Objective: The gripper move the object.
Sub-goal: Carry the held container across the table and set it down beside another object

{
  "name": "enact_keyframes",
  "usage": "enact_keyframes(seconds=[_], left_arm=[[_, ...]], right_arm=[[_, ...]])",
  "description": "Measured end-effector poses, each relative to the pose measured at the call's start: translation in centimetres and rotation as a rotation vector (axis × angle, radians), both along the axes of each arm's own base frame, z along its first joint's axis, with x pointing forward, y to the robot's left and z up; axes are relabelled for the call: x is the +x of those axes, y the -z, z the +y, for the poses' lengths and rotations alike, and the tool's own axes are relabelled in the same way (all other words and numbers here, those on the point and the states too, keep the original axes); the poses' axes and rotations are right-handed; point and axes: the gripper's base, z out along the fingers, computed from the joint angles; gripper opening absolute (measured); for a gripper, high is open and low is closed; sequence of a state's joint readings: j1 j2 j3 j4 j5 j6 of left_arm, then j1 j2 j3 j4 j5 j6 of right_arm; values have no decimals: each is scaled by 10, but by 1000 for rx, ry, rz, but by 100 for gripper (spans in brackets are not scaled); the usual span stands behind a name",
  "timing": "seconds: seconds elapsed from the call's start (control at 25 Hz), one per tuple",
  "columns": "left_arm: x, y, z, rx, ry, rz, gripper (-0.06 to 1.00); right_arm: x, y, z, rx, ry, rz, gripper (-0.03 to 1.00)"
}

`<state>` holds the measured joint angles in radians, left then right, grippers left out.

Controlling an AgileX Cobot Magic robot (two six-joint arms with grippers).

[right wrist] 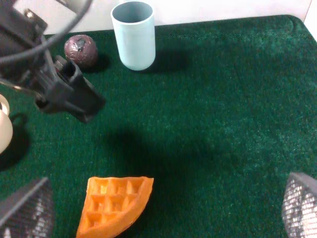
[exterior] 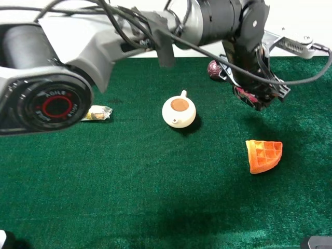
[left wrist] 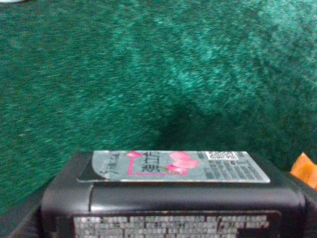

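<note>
My left gripper (exterior: 258, 95) reaches across to the right side of the exterior view and is shut on the small black box (exterior: 247, 95) with pink and white printing. It holds the box above the green cloth, between the dark red ball (exterior: 214, 68) and the orange waffle (exterior: 264, 154). The box's printed label (left wrist: 173, 166) fills the lower part of the left wrist view. In the right wrist view the left gripper with the box (right wrist: 74, 96) hangs beside the ball (right wrist: 80, 49). My right gripper (right wrist: 166, 198) is open and empty, high above the table.
A cream teapot (exterior: 179, 111) stands mid-table. A clear-wrapped yellow snack bar (exterior: 98, 112) lies at the left. A light blue cup (right wrist: 132, 34) stands at the back next to the ball. The left arm (exterior: 129, 36) spans the back of the green cloth (exterior: 155, 181).
</note>
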<state>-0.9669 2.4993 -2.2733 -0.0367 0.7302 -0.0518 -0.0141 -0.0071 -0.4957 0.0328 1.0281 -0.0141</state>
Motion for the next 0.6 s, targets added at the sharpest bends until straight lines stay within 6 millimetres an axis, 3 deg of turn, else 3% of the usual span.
enact_keyframes(seconds=[0.6], left_arm=[[-11, 37, -26, -78, 44, -58, 79]], right_arm=[[0, 0, 0, 6, 3, 0, 69]])
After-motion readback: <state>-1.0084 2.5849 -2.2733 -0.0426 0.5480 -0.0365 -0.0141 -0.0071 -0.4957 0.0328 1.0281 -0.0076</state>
